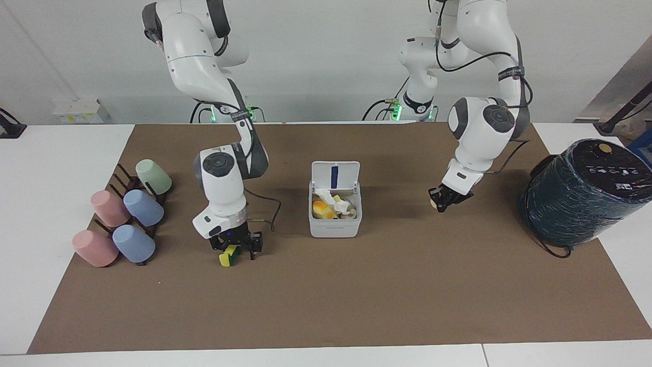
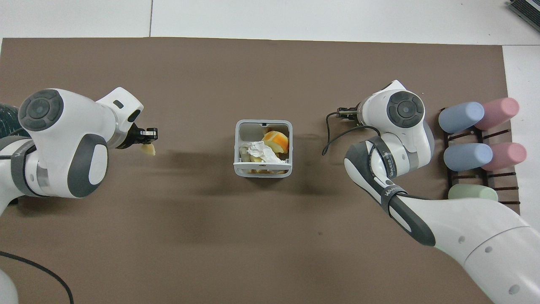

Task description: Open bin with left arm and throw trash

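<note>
**Both grippers on scraps, bin open**

Bin (image 1: 334, 216) mid-mat, lid up, orange chunk (image 2: 276, 140) and crumpled paper (image 2: 261, 151) inside. Left gripper (image 1: 442, 200) clamped on pale yellow lump (image 2: 149, 149), raised over bare mat between bin and dark wrapped cylinder (image 1: 583, 191). Right gripper (image 1: 235, 250) low at the mat, fingers around flat yellow piece (image 1: 227, 257), between bin and cup rack (image 1: 127, 216); firmness of grip unclear.
</note>
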Robot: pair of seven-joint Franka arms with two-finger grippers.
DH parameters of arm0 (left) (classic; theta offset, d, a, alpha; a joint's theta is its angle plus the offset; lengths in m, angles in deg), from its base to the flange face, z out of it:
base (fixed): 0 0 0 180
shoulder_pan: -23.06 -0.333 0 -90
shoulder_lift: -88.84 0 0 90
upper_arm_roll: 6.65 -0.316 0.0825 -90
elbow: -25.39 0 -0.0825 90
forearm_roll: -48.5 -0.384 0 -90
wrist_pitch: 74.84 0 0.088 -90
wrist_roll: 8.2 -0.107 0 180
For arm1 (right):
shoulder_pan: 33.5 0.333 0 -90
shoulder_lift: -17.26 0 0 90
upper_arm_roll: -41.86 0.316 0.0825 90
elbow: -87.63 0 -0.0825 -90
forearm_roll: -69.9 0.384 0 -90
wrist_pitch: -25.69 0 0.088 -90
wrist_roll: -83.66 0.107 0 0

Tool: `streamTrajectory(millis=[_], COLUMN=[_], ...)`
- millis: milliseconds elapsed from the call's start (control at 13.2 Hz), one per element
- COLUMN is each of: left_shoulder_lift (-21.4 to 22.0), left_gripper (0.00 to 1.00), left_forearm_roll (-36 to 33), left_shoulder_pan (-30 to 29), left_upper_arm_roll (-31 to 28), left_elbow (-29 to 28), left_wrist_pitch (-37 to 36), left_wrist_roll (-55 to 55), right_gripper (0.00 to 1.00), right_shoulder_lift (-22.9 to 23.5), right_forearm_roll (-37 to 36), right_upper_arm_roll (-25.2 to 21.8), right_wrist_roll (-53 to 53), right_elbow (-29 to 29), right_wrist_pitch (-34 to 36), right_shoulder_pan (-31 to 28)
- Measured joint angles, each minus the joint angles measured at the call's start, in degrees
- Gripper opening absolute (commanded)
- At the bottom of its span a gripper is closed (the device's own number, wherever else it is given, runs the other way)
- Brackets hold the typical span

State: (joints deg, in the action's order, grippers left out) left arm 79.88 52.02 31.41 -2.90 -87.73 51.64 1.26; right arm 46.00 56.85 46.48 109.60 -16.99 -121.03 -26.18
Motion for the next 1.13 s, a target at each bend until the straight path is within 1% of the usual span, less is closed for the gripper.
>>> streamTrajectory(millis=[75, 226, 453, 528, 755, 830, 906, 981, 1057, 1132], left_shoulder_lift=[-0.07, -0.12, -0.97, -1.47, -3.79, -4.71, -5.38, -5.74, -5.83, -5.82], left_gripper=[0.00, 0.00, 0.00, 0.00, 0.00, 0.05, 0.34, 0.67, 0.72, 0.80], left_forearm_roll=[0.00, -0.06, -0.06, 0.32, 3.71, 4.04, 4.16, 4.20, 4.22, 4.22], left_shoulder_pan=[1.58, 5.66, 14.03, 16.18, 20.44, 21.39, 21.91, 22.09, 22.09, 22.09], left_upper_arm_roll=[0.13, 0.43, 0.78, 0.84, 0.90, 0.88, 0.90, 0.89, 0.83, 0.74], left_elbow=[2.40, 6.15, 9.68, 10.46, 10.68, 10.67, 10.67, 10.67, 10.69, 10.78], left_wrist_pitch=[-2.35, -5.54, -5.81, -4.73, 4.46, 5.78, 6.32, 6.44, 6.44, 6.44], left_wrist_roll=[0.83, 6.61, 19.26, 21.82, 24.14, 24.30, 24.36, 24.38, 24.38, 24.38], right_gripper=[0.00, 0.00, 0.00, 0.00, 0.00, 0.00, 0.00, 0.00, 0.00, 0.00], right_shoulder_lift=[-0.16, -0.50, -2.67, -3.87, -6.98, -7.61, -8.01, -8.31, -8.63, -8.95], right_forearm_roll=[0.00, -0.01, -0.01, -0.01, -0.01, 0.04, 0.19, 0.50, 1.03, 1.94], right_upper_arm_roll=[0.05, 0.04, 0.05, 0.13, 0.67, 0.92, 1.39, 2.04, 2.76, 3.42], right_wrist_roll=[0.00, 0.00, 0.00, 0.00, 0.00, 0.00, 0.00, 0.07, 0.21, 0.51], right_elbow=[-0.04, -0.04, 0.38, 0.98, 4.14, 5.27, 6.22, 7.23, 8.17, 8.92], right_wrist_pitch=[0.04, 0.14, 2.21, 4.24, 11.70, 13.51, 14.88, 16.37, 17.86, 19.08], right_shoulder_pan=[0.03, 0.01, 0.00, 0.05, 0.28, 0.35, 0.37, 0.41, 0.46, 0.52])
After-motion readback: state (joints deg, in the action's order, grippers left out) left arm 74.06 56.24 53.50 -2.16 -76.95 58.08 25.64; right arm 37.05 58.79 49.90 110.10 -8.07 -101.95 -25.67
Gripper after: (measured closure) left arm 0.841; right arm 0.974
